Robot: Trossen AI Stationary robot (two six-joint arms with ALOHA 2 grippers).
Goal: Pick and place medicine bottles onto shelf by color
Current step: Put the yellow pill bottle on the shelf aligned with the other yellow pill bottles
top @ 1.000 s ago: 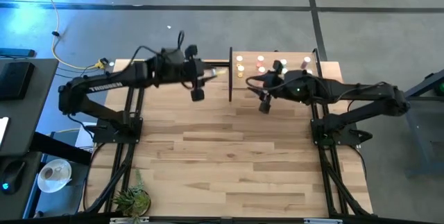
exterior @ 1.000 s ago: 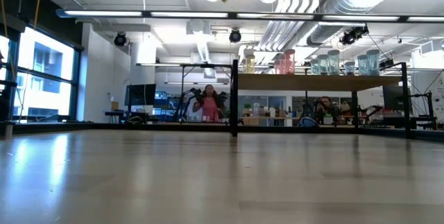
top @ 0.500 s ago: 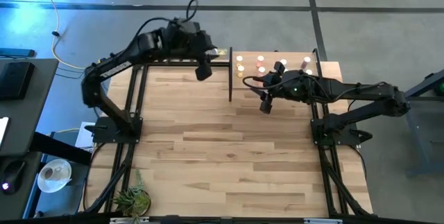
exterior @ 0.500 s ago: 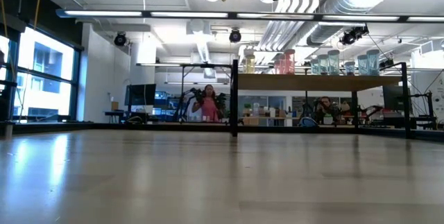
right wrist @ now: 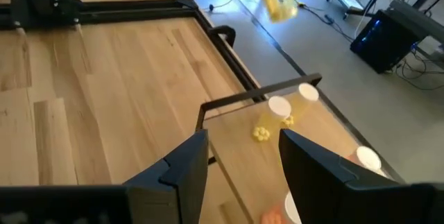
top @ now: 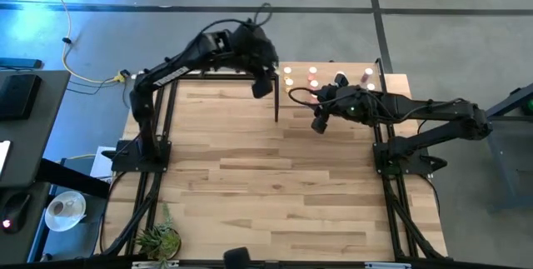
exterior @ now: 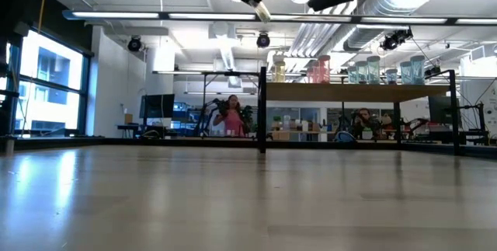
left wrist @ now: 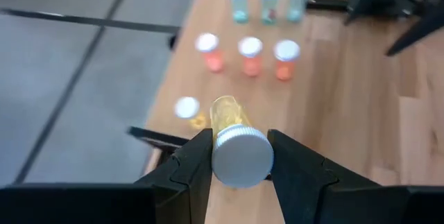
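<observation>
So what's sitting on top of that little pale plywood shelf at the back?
The pale plywood shelf carries small white-capped medicine bottles in rows: yellow, orange-pink, teal. The right arm hangs over part of it, so bottles beneath it are hidden.

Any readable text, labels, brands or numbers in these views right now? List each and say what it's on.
None can be read.
Left arm: pale lettering on the link in the high view, too small and blurred to read.
Yellow bottle held in the left claw: no label legible.
Bottles on the shelf: no labels legible.
Room behind the table in the low view: no sign readable.
</observation>
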